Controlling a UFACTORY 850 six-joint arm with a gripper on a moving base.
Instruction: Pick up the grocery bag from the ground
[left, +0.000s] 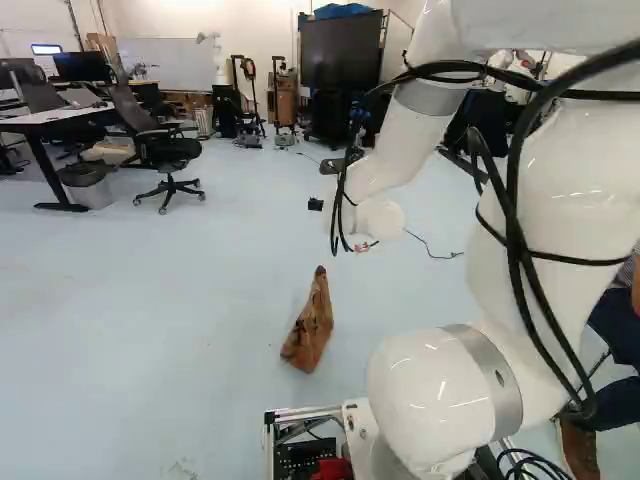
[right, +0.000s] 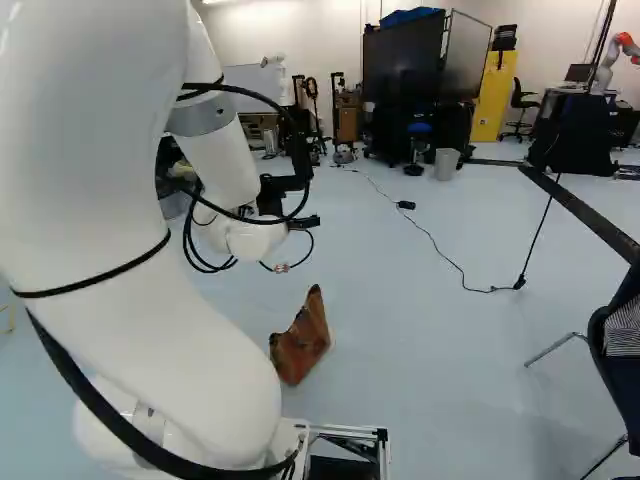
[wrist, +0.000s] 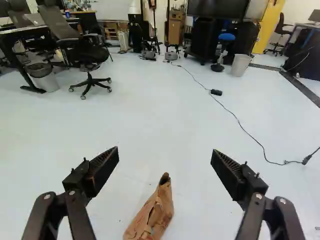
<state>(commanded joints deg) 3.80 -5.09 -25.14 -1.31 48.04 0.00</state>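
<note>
Because the crumpled brown paper bag (left: 312, 325), which narrows to one dark tip, rests on the pale floor (left: 180, 300) at six o'clock in the left base view, the white arm (left: 560, 190) bends above, its gripper (right: 308, 200) at twelve o'clock from the bag in the right base view, both fingers (wrist: 103, 167) widely apart.

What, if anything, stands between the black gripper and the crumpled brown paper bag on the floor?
Nothing visible does: the wrist view shows the bag between the fingers of the open gripper, unobstructed. The thin black cable lies farther off.
</note>
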